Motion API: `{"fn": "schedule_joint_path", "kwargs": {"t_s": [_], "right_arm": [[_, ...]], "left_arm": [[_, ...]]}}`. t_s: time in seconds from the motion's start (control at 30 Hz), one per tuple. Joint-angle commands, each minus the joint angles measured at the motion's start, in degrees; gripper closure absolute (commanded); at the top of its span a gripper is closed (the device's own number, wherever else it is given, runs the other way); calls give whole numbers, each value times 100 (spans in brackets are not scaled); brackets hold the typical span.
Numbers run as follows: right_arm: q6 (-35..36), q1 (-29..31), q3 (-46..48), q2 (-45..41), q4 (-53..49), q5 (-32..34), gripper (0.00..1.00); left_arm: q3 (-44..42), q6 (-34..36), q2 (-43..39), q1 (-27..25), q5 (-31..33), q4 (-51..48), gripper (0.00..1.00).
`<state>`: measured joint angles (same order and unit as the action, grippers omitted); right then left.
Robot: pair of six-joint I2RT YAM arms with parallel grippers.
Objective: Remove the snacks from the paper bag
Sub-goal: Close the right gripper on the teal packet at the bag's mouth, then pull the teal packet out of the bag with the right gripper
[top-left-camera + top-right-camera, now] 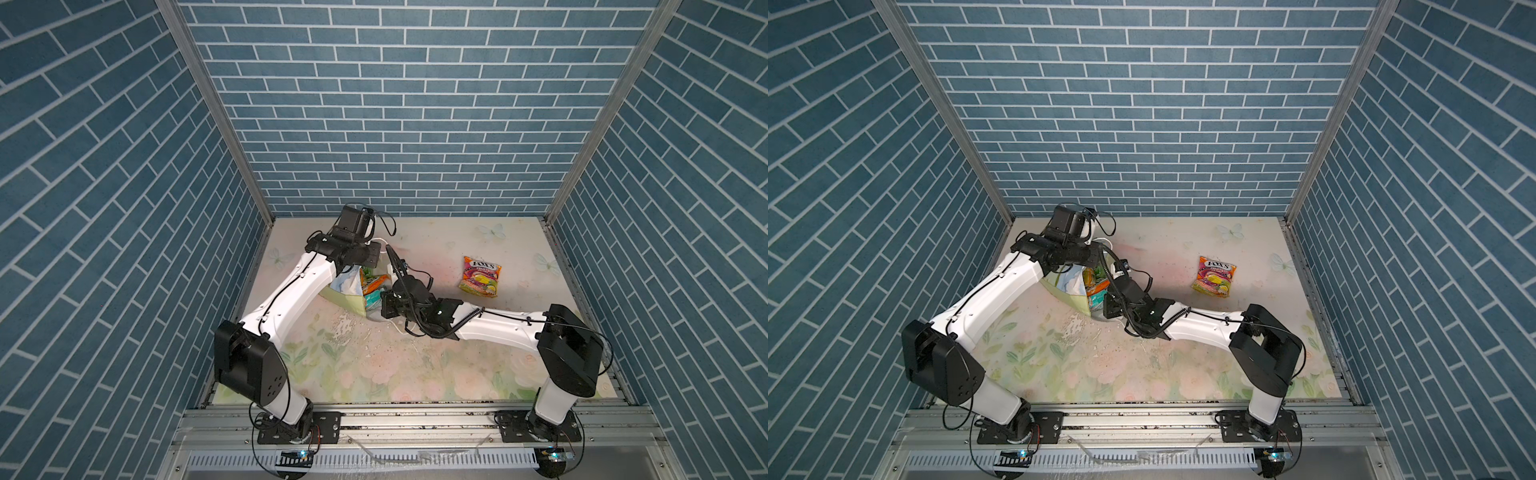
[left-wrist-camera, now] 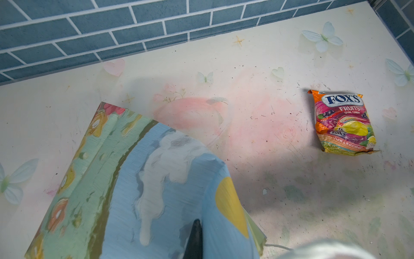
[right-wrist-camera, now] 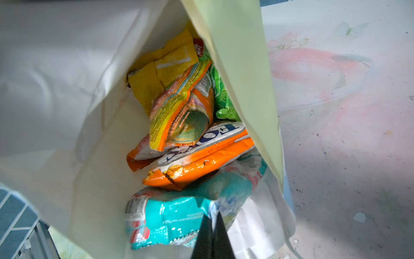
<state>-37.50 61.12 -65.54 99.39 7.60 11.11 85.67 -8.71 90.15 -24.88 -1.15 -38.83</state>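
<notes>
The paper bag (image 1: 344,291) (image 1: 1064,287) lies tipped on the table, mouth toward the right arm, with sky and meadow print outside (image 2: 156,179) and white inside (image 3: 67,89). My left gripper (image 2: 198,226) is shut on its upper wall; only one black finger shows. Several snacks lie in the bag: a teal packet (image 3: 170,215) nearest the mouth, then an orange one (image 3: 197,161), with yellow (image 3: 156,74) and green (image 3: 220,94) deeper in. My right gripper (image 3: 212,220) (image 1: 377,305) is at the mouth, shut on the teal packet's edge. One fruit-print FOX'S packet (image 1: 480,276) (image 1: 1214,276) (image 2: 343,122) lies outside on the table.
The floral table (image 1: 415,365) is boxed in by blue brick-pattern walls (image 1: 395,124) at the back and both sides. The two arms meet over the bag left of centre. A white cord handle (image 1: 397,330) trails from the bag under the right wrist.
</notes>
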Motion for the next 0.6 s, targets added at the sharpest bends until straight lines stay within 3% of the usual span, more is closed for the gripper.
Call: {"fn": "schedule_joint_path", "kwargs": {"t_s": [0.0,0.57], "right_arm": [[220,14,-135,-312,-53,294,100],[427,15,-184,-1303,-801,411,100]], "left_arm": [[132,-8,-202,-24,-8,106,100],[154,19,-165,-25,27,77,100]]}}
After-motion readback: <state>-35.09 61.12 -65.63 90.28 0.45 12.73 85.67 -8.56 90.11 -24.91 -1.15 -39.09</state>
